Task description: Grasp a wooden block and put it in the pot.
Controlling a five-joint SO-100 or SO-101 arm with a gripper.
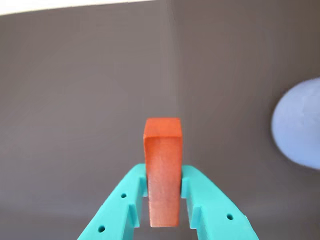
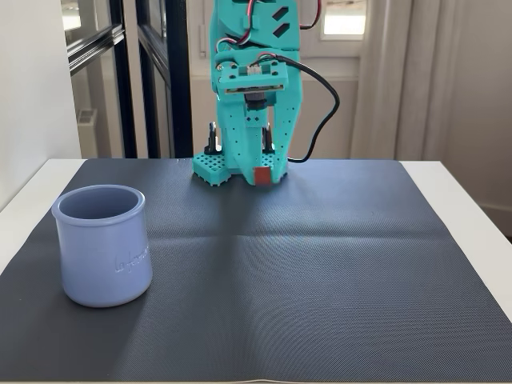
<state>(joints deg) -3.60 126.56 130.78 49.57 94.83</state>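
The red wooden block (image 1: 162, 170) stands between my teal gripper's two fingers (image 1: 162, 192) in the wrist view, and the jaws are shut on it. In the fixed view the gripper (image 2: 261, 174) hangs low over the far middle of the dark mat, with the block's red end (image 2: 262, 176) showing at its tip. The lavender-blue pot (image 2: 103, 245) stands upright at the front left of the mat, well apart from the gripper. In the wrist view the pot (image 1: 299, 125) is a blurred pale blue shape at the right edge.
A dark grey ribbed mat (image 2: 320, 272) covers the white table (image 2: 472, 200). The teal arm reaches down over the mat's far edge. A black cable (image 2: 330, 104) loops to the right of the arm. Windows and a wall stand behind.
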